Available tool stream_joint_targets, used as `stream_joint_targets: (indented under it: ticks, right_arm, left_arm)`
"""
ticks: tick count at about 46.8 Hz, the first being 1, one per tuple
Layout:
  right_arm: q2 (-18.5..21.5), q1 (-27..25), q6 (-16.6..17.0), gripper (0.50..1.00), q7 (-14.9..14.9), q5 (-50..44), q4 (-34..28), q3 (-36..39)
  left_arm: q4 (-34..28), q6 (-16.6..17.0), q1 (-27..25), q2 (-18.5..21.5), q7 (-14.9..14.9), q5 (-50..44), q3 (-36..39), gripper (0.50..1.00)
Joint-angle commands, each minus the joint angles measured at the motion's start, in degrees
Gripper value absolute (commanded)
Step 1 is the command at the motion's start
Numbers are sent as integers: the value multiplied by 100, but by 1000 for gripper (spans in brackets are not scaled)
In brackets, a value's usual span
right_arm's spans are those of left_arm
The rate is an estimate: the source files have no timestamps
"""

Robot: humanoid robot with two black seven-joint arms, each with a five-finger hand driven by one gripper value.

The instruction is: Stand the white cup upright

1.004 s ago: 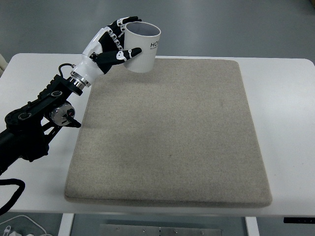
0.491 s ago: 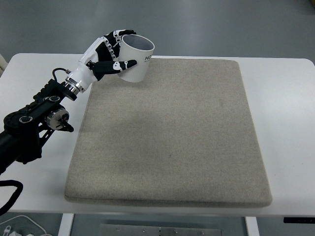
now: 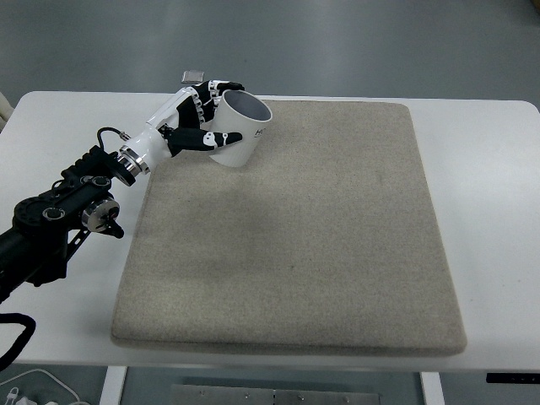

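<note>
The left hand (image 3: pixel 196 118) now carries the white cup (image 3: pixel 241 130) lower in the frame's upper left, closer to the grey mat (image 3: pixel 291 228).

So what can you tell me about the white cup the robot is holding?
The white cup is a plain round cup with smooth white sides and a greyish inside. Small dark letters show near its rim, too small to read. It is tipped, its open mouth facing up and to the right. The left hand wraps its fingers around it at the far left corner of the beige mat.
</note>
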Motion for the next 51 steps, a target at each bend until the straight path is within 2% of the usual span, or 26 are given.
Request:
stream_joint_targets:
  ticks: [1,19,29,36,45,51]
  right_arm:
    - [0,0,4,930,0,0,0,1]
    - [0,0,4,930,0,0,0,1]
    - [0,0,4,930,0,0,0,-7]
    - [0,0,4,930,0,0,0,-7]
    - [0,0,4,930,0,0,0,-7]
    - [0,0,-4,930,0,0,0,-7]
  left_arm:
    - [-3,-34,1,1,1,1,2,553]
    - [85,-34,116,1,1,36,257,555]
    - [226,-7,124,-184,1,45,257,598]
    - [366,1,124,-342,1,45,300,664]
    - [375,19,124,-404,1,45,327,808]
    - [367,-7,116,-395,1,27,327,925]
